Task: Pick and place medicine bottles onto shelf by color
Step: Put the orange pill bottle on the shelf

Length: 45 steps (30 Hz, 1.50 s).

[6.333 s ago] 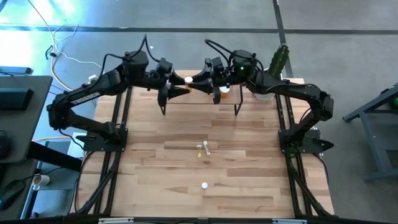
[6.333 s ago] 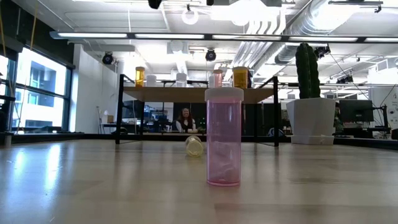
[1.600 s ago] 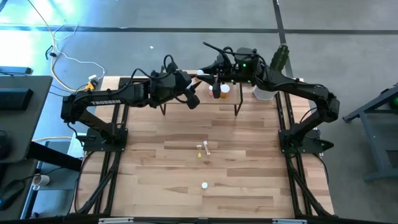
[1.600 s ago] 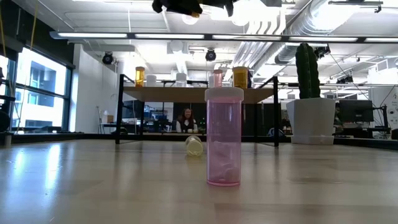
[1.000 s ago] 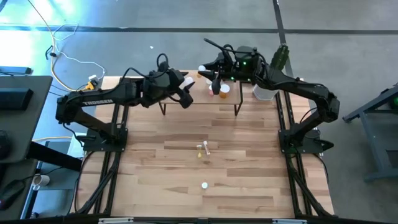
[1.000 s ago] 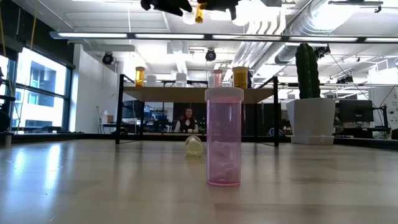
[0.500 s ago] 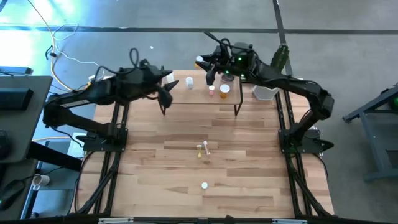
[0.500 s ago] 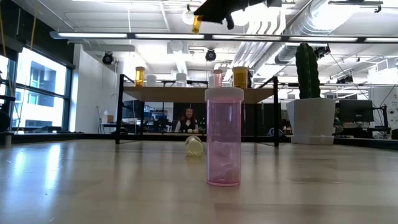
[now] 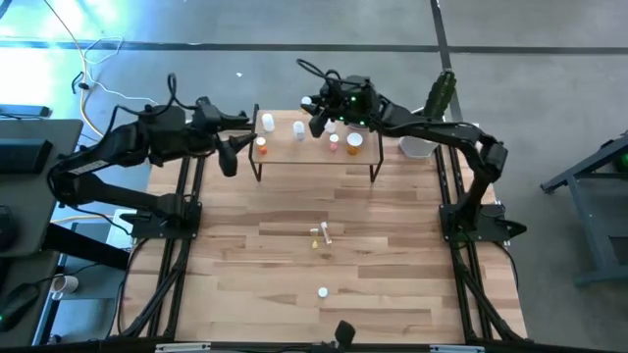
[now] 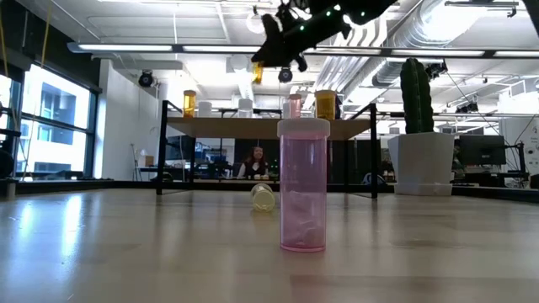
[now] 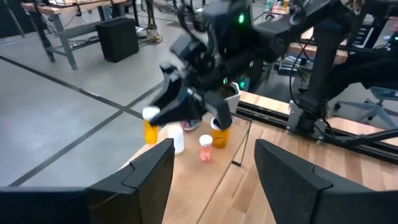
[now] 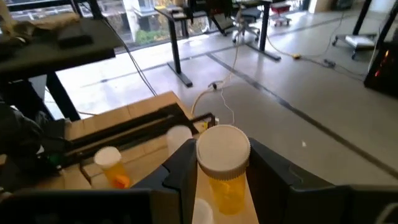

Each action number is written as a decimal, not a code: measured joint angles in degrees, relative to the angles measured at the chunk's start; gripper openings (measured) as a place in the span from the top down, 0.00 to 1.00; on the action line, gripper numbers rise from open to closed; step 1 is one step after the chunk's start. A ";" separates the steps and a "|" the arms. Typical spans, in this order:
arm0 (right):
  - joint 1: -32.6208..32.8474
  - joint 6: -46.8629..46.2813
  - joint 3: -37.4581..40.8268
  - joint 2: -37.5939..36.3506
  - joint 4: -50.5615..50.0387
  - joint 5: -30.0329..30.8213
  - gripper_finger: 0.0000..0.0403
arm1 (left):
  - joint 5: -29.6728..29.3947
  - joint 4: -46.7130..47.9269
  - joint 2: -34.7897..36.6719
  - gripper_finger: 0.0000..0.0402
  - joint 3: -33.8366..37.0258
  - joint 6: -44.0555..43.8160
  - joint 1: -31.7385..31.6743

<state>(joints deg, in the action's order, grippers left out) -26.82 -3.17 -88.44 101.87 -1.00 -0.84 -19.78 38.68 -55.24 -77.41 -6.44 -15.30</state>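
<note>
The light-wood shelf (image 9: 306, 153) stands at the table's far edge and carries white bottles (image 9: 267, 123), an orange one (image 9: 261, 145) at its left end, a pink one (image 9: 334, 144) and an orange one (image 9: 354, 142). My right gripper (image 9: 315, 115) hovers over the shelf, shut on an orange bottle (image 12: 222, 167). My left gripper (image 9: 229, 160) hangs open off the shelf's left end, holding nothing. A pink bottle (image 10: 303, 185) stands upright near the table's front edge. A clear bottle (image 10: 263, 196) lies on its side behind it. My right gripper pinches the orange bottle between its two fingers (image 12: 181, 163), which stand on either side of its white cap (image 12: 222, 149) and upper body. It reaches in slanting down from the table's right. The bottle (image 10: 258, 74) is upright and lifted clear above the shelf.
A white pot with a cactus (image 10: 418, 126) sits at the table's far right corner, beside the shelf. Black frame rails run along both table sides (image 9: 186, 196). Bare wood lies around the two bottles on the tabletop (image 9: 392, 255).
My left gripper has drawn back from the shelf toward the table's left edge, uncovering the orange bottle on the shelf's left end. My right gripper, still holding its orange bottle, has moved toward the table's far edge over the shelf and come down toward it.
</note>
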 joint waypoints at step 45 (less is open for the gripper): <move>-0.59 -2.37 0.00 3.96 3.26 -0.49 0.74 | -0.36 3.99 -1.66 0.47 -0.04 -0.92 -2.37</move>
<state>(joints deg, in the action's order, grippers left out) -27.41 -5.54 -88.44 105.83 2.26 -1.33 -20.14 42.66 -56.90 -77.45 -7.35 -17.67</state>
